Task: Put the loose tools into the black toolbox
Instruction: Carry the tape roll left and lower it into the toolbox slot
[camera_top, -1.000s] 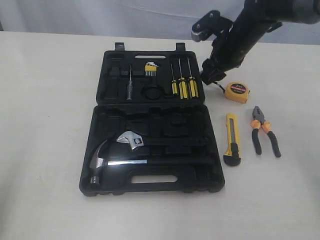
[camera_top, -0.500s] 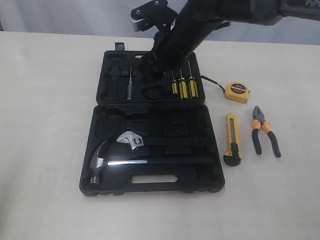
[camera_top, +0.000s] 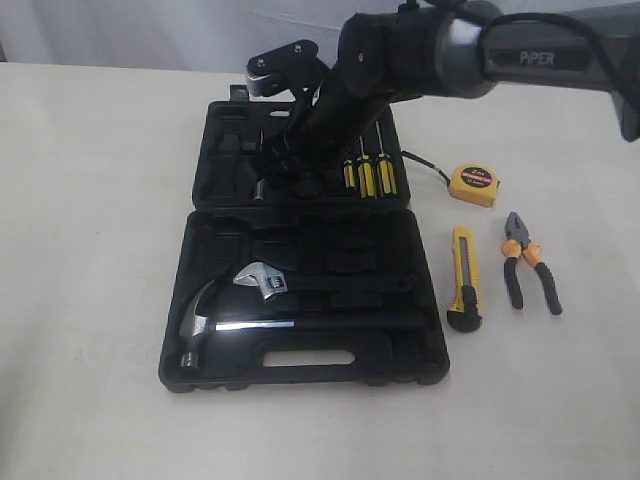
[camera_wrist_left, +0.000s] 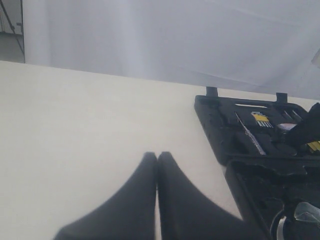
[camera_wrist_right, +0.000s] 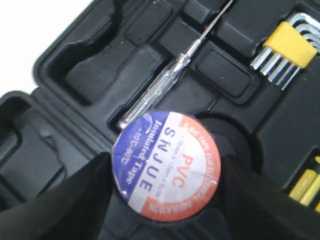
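The small dark tape roll (camera_wrist_right: 167, 167), with a white, blue and red label, sits between the fingers of my right gripper (camera_wrist_right: 166, 159), which is shut on it. It hangs just over the lid half of the open black toolbox (camera_top: 200, 300). In the exterior view the right gripper (camera_top: 275, 165) hides the roll. On the table right of the box lie the yellow tape measure (camera_top: 473, 185), the yellow-black utility knife (camera_top: 464, 278) and the orange-handled pliers (camera_top: 530, 262). My left gripper (camera_wrist_left: 157, 156) is shut and empty above bare table, left of the toolbox (camera_wrist_left: 210, 112).
The chrome hammer (camera_top: 215, 320) and wrench (camera_top: 262, 280) lie in the box's near half. Three yellow-handled screwdrivers (camera_top: 367, 172), hex keys (camera_wrist_right: 287, 45) and a clear-handled tester screwdriver (camera_wrist_right: 160, 90) sit in the lid. A round recess (camera_top: 305, 187) lies beside the right gripper.
My right arm has swung left from beside the tape measure to over the middle of the lid. The tools on the table have not moved.
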